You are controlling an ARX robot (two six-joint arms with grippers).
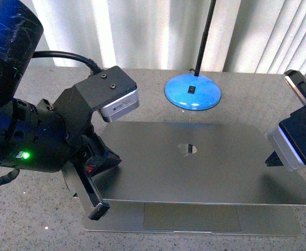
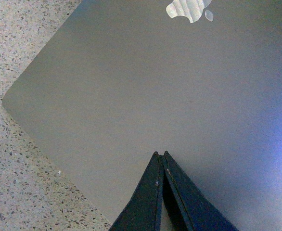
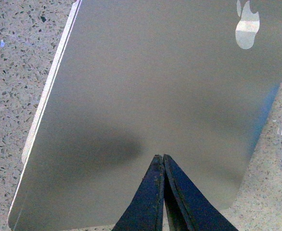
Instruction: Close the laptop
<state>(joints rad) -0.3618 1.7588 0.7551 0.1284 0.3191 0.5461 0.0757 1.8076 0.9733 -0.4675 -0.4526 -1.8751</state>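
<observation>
Nearly shut laptop [image 1: 205,167], left gripper [image 2: 160,154] closed above it, right gripper [image 3: 160,157] likewise

curtains [image 1: 142,31] blown out white beyond the far edge of the bench [image 1: 27,225], daylight backlight, laptop [image 1: 195,162] lid evenly lit with dull sheen, logo [image 2: 189,9] mirror-bright in wrist views, soft shadow on lid beside right gripper [image 3: 163,157] tips, blue cast on lid in left wrist view, slight grain throughout
</observation>
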